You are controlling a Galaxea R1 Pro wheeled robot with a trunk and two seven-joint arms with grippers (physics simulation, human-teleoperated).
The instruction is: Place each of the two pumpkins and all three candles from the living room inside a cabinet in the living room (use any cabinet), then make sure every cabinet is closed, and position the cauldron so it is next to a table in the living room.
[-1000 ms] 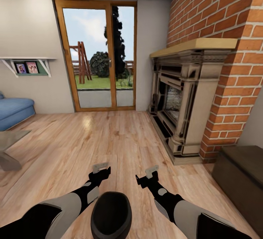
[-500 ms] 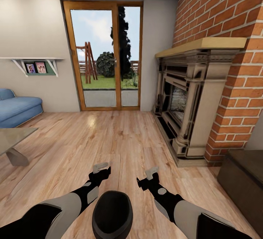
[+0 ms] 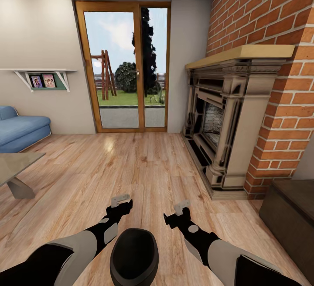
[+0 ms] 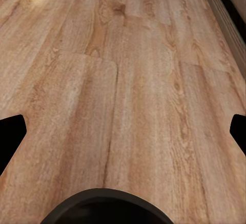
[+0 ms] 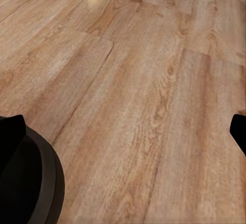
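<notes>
Living-room plank floor [image 3: 144, 163], grey glossy table [image 3: 17, 163] corner left; both grippers [image 3: 121, 201] [image 3: 181, 208] empty, jaws apart. Transit step; next locate pumpkins/candles.

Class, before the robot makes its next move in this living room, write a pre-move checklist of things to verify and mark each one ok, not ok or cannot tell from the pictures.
1. Left gripper empty: ok, nothing between its fingers, only wooden floor beyond it.
2. Right gripper empty: ok, nothing held.
3. Path ahead free: ok, bare floor runs to the glass door.
4. Clearance from the fireplace on the robot's right: ok, apart from both arms.
5. Cabinet closed: cannot tell, just its dark corner shows at the picture's edge.
6. Coffee table located: ok, its grey corner shows ahead on the left, near the blue sofa.
</notes>
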